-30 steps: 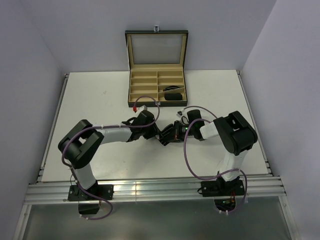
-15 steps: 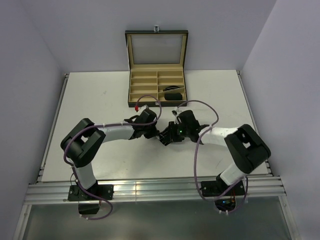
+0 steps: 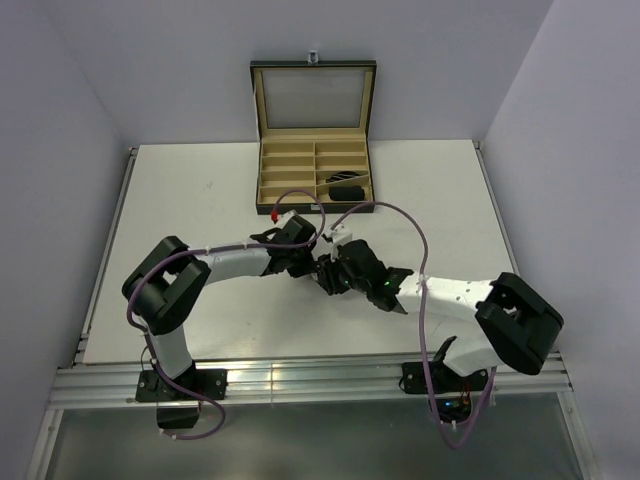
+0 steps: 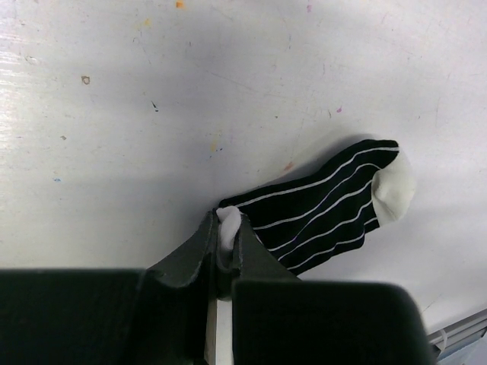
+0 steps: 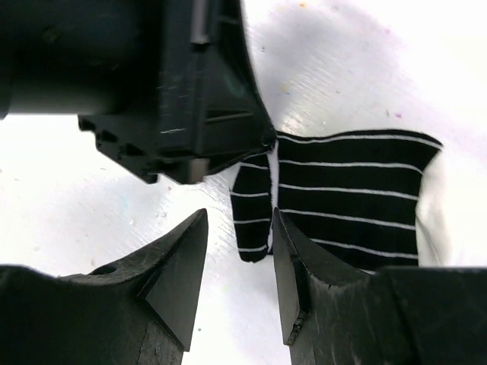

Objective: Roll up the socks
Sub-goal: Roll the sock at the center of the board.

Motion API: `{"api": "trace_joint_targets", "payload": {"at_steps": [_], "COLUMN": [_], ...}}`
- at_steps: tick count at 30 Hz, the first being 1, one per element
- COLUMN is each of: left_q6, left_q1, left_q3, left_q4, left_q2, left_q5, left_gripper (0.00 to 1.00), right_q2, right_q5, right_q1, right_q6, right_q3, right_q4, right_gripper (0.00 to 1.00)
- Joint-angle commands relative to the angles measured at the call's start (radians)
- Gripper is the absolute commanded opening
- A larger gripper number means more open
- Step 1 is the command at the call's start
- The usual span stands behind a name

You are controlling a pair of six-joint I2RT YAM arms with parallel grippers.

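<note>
The left pincer (image 4: 225, 242) clamps the striped sock (image 4: 323, 204) by its white end; the right pincer (image 5: 237, 274) hangs half-open, empty, just over it.

Bright, even light; perhaps slight blur

The bench (image 3: 200, 200) is a flat white rectangle, its top flecked with small coloured specks and faint scuffs. A box (image 3: 285, 180) sits at the middle of its far edge, black outside and tan inside, its lid propped upright against the back wall. One sock (image 4: 319, 213) lies near the middle of the bench, well apart from the box. It is black with thin white stripes and a white toe, and it lies mostly flat. One end is folded into a narrow flap beside the main part.
</note>
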Motion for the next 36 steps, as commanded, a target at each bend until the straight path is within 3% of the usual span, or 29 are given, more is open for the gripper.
{"api": "trace_joint_targets", "payload": {"at_steps": [1,16,19,20,23,25,28,29,30,32,36], "left_q6": [0.011,-0.006,-0.012,-0.013,-0.030,-0.047,-0.079,-0.088,-0.105,-0.121,-0.160], "left_q1": [-0.007,-0.007,-0.007,-0.007,-0.006,-0.004,0.005,0.008,0.016,0.022,0.025], "left_q3": [0.030,0.027,0.025,0.024,0.005,-0.012,-0.068,-0.081,-0.091,-0.122,-0.171], "left_q4": [-0.049,-0.060,-0.056,-0.054,-0.040,-0.030,-0.003,0.010,0.027,0.043,0.090], "left_q2": [0.025,0.020,0.019,0.016,-0.002,-0.019,-0.084,-0.099,-0.111,-0.150,-0.208], "left_q5": [-0.015,-0.008,-0.002,-0.001,-0.004,-0.015,-0.038,-0.038,-0.044,-0.051,-0.075], "left_gripper": [0.00,0.00,0.02,0.04,0.16,0.23,0.48,0.48,0.57,0.65,0.72], "right_q2": [0.031,0.209,0.218,0.220,0.228,0.225,0.202,0.194,0.185,0.165,0.134], "right_q5": [0.076,0.165,0.181,0.181,0.173,0.147,0.004,-0.032,-0.063,-0.144,-0.352], "right_q1": [0.048,0.094,0.094,0.094,0.091,0.073,0.012,-0.009,-0.030,-0.090,-0.199], "right_q6": [-0.072,-0.074,-0.069,-0.069,-0.060,-0.039,0.001,0.017,0.028,0.061,0.135], "right_q3": [-0.003,0.051,0.055,0.057,0.062,0.065,0.071,0.072,0.068,0.043,-0.016], "right_q4": [0.081,0.023,0.000,-0.001,-0.023,-0.044,-0.088,-0.101,-0.104,-0.083,-0.008], "right_gripper": [0.47,0.45,0.28,0.14,0.00,0.00,0.00,0.00,0.00,0.00,0.00]}}
